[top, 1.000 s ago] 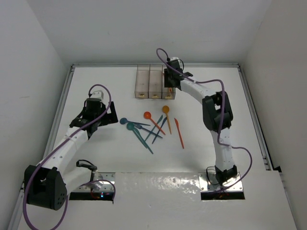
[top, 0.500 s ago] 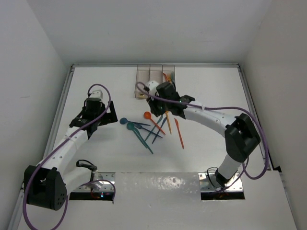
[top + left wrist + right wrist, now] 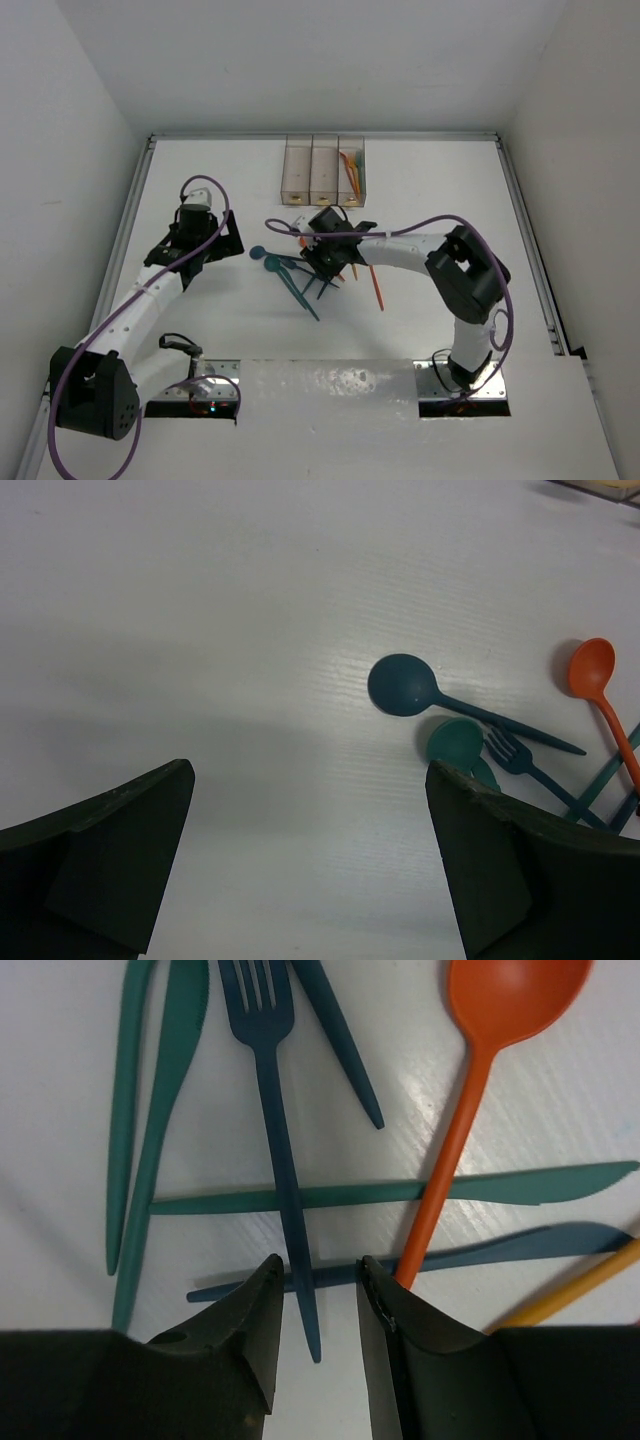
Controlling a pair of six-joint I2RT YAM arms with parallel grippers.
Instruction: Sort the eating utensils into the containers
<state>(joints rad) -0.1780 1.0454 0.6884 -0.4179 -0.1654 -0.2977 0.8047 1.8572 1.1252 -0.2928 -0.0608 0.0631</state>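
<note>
The eating utensils lie in a loose pile mid-table. In the right wrist view my right gripper [image 3: 318, 1270] is open a little, its jaws either side of the handle of a dark blue fork [image 3: 272, 1110], low over the pile. A red-orange spoon [image 3: 480, 1090], teal knives [image 3: 400, 1192] and a blue knife [image 3: 500, 1250] cross under it. In the top view the right gripper [image 3: 325, 262] hangs over the pile. The containers [image 3: 325, 170] stand at the back; an orange utensil [image 3: 350, 163] lies in the right one. My left gripper [image 3: 225, 240] is open and empty, left of the pile.
In the left wrist view a dark blue spoon [image 3: 405, 683], a teal spoon [image 3: 455, 740] and a red-orange spoon [image 3: 592, 670] lie ahead of the left gripper [image 3: 308, 770]. An orange knife [image 3: 375, 280] lies right of the pile. White walls close in the table.
My right arm has swung back from the containers and come down over the utensil pile. The left arm has not moved.
</note>
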